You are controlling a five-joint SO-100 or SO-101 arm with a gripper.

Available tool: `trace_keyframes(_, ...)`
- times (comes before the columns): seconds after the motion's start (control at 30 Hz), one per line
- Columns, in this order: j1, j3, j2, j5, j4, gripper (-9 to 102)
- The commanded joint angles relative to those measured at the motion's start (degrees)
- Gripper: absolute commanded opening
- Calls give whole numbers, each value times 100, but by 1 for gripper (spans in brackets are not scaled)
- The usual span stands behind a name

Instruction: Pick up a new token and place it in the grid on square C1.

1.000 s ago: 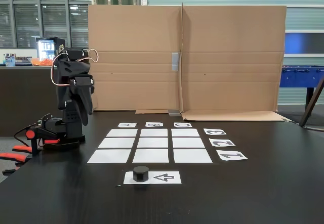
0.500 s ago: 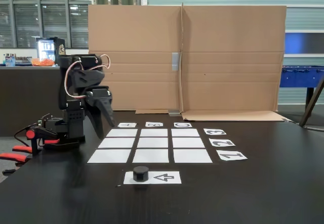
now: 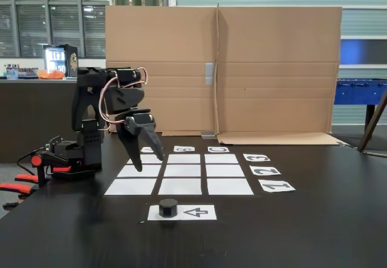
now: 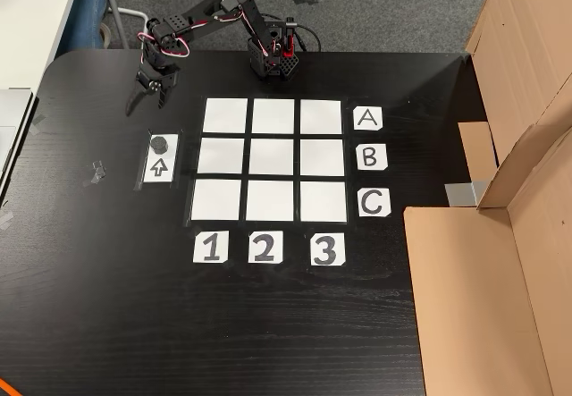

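One black token [image 4: 160,143] sits on an arrow strip [image 4: 159,160] beside the grid [image 4: 269,159] of nine white squares, square C1 [image 4: 216,199] bare. The gripper [image 4: 147,99] hangs nearby above the dark worktop [image 4: 268,324], jaws spread, holding nothing.

1. The token [image 3: 168,207] [image 4: 160,142] is black.
2. The grid [image 3: 181,173] [image 4: 270,159] is plain white squares.
3. The table [image 3: 302,232] [image 4: 268,324] is black.
4. The cardboard screen [image 3: 272,68] is brown.
5. The arrow strip [image 3: 196,212] is white with a grey arrow.

I read the table [image 4: 107,307] as dark, faintly glossy wood-grain. Grid [image 4: 276,160] squares: matt white paper. Token [image 3: 168,207]: matt black plastic. Backdrop [image 3: 272,74] at the table's far edge: plain brown cardboard.
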Motion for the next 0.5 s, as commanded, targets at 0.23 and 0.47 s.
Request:
trace_keyframes(0.23, -176, -1055, -861, 53, 571, 45)
trace_keyframes(0.47, -167, -1837, -1661, 35, 765, 49)
